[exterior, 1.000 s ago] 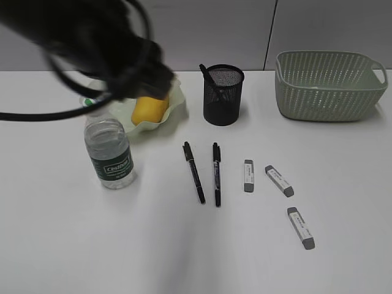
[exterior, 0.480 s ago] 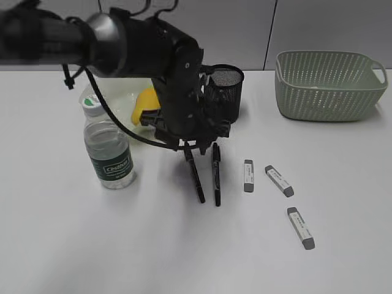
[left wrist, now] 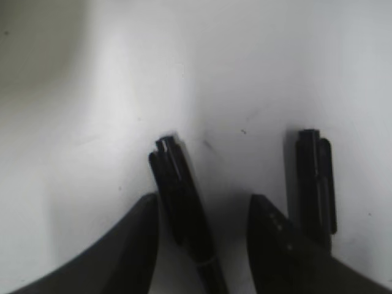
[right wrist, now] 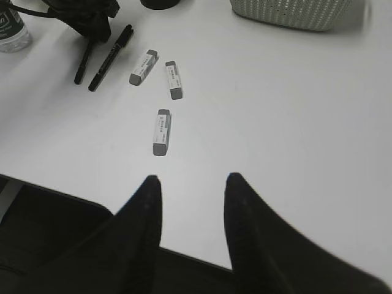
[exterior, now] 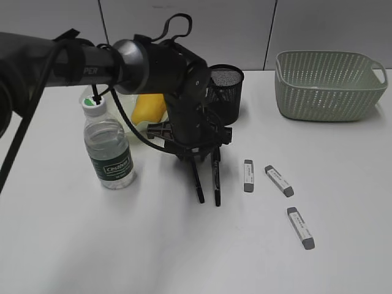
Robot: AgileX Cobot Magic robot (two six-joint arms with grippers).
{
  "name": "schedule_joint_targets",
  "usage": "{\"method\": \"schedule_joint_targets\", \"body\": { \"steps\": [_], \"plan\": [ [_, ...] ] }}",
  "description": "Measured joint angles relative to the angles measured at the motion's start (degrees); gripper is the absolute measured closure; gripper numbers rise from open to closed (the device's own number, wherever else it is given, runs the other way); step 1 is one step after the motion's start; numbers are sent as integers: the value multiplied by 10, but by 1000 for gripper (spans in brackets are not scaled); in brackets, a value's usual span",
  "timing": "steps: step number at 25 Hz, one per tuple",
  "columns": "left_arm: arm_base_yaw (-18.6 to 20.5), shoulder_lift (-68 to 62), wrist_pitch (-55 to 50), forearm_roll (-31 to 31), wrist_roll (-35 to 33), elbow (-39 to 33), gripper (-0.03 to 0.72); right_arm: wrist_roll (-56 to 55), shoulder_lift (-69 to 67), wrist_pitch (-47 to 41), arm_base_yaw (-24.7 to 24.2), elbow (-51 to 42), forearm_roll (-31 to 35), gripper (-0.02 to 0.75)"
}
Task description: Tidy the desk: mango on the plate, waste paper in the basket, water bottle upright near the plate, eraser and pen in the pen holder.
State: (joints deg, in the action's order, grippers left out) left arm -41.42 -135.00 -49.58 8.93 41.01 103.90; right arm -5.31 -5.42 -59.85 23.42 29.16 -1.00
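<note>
Left tool (left wrist: 202, 245) open w/ pen (left wrist: 184, 208) btwn fingers.

The clear plastic water bottle with a white cap (exterior: 109, 149) carries a dark green label reading "Cestbon" in white letters. Print on the three grey-and-white erasers is too small to read.

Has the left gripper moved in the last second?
Yes. The left gripper has gone from over the plate, right and toward the camera, down to the left pen below the pen holder.
</note>
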Motion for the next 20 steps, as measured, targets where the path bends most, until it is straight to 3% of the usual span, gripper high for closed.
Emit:
{"method": "schedule_joint_targets", "body": {
  "steps": [7, 11, 17, 20],
  "plan": [
    [0, 2, 4, 21, 0, 1, 580, 0, 0, 0, 0, 0, 0, 453],
    [-9, 37, 67, 95, 7, -1, 581, 0, 0, 0, 0, 0, 0, 453],
    [-10, 135, 363, 232, 8, 0, 581, 0, 0, 0, 0, 0, 0, 453],
    [12, 133, 531, 281, 8, 0, 581, 0, 0, 0, 0, 0, 0, 453]
  ]
}}
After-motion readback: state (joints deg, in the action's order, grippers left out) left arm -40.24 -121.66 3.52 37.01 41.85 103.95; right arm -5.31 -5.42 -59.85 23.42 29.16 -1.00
